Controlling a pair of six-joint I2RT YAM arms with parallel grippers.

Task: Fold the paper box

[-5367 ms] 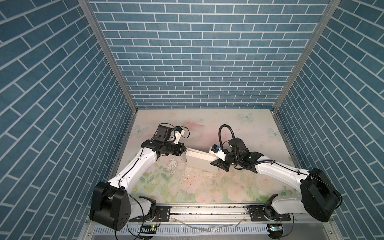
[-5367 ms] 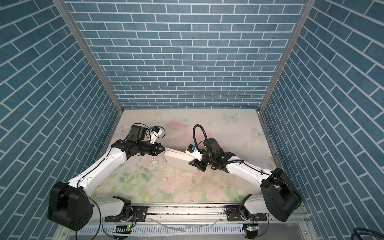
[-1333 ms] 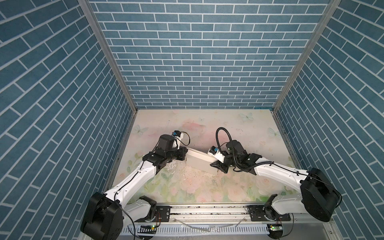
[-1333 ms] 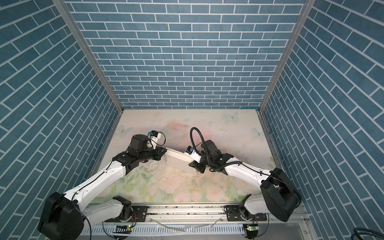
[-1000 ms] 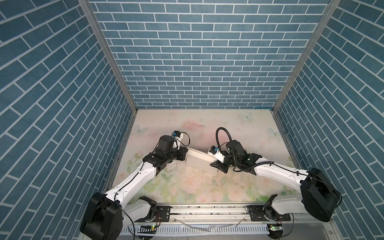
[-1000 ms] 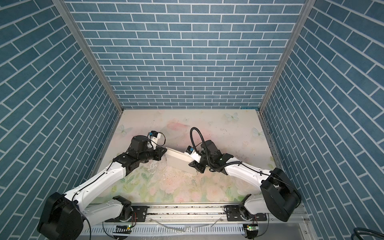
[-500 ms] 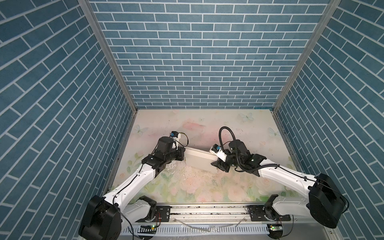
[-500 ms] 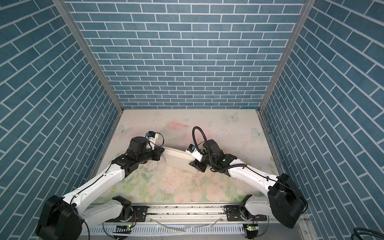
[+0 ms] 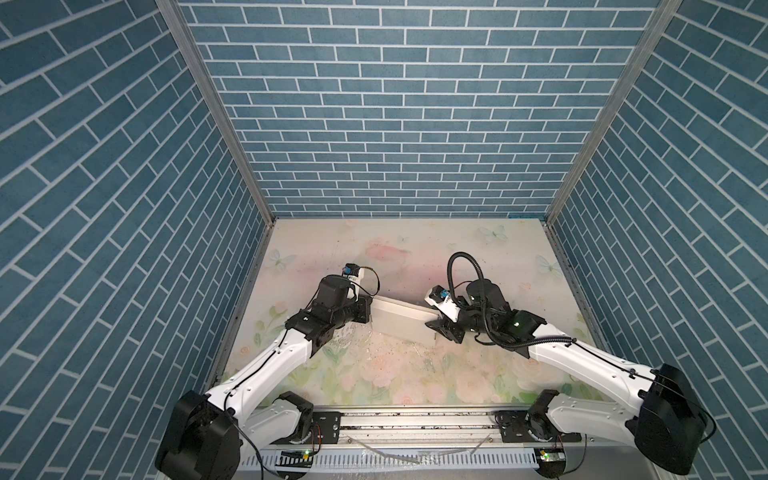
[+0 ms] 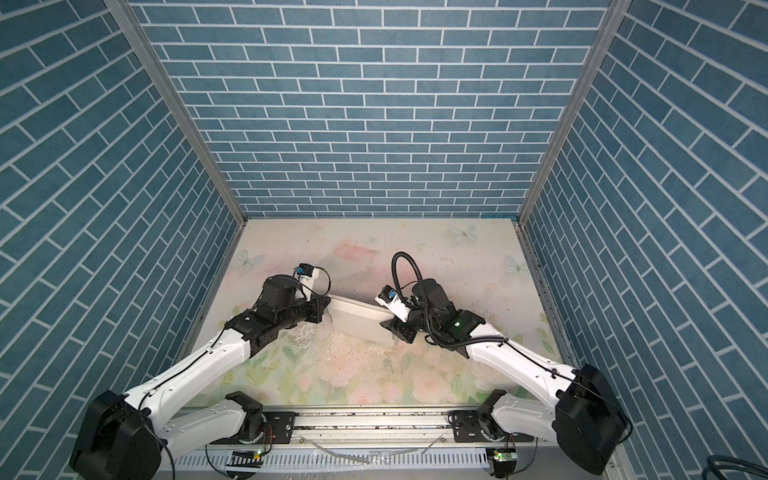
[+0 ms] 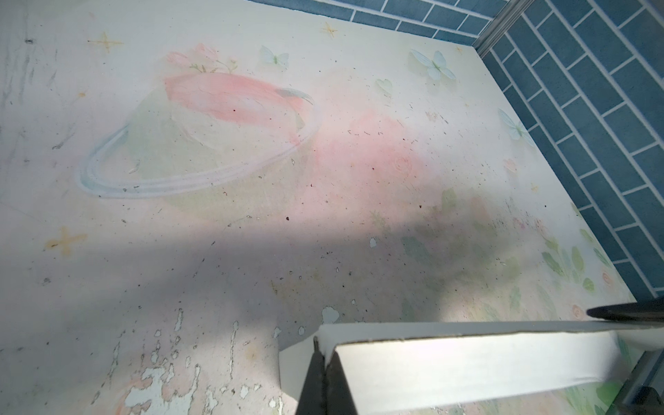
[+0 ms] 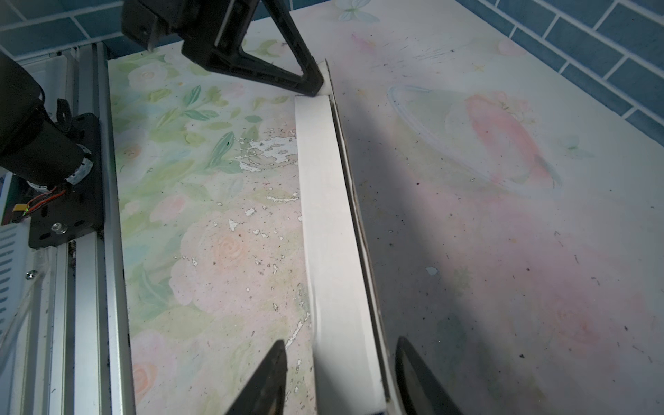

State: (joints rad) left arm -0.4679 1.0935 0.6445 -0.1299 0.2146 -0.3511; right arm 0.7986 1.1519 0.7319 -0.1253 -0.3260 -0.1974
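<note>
The left gripper (image 11: 325, 355) pinches the paper box (image 12: 330, 215); right gripper (image 12: 341, 340) gapes around its cropped end.

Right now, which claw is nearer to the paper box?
Left. The left claw is shut on one end corner of the paper box, touching it. The right claw stands open astride the opposite end, with a gap beside one finger.

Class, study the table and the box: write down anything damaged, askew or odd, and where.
The table's floral covering is damaged: its print has flaked off in white patches beside the paper box, on the box's near side as seen in both top views. Nothing else stands out.
</note>
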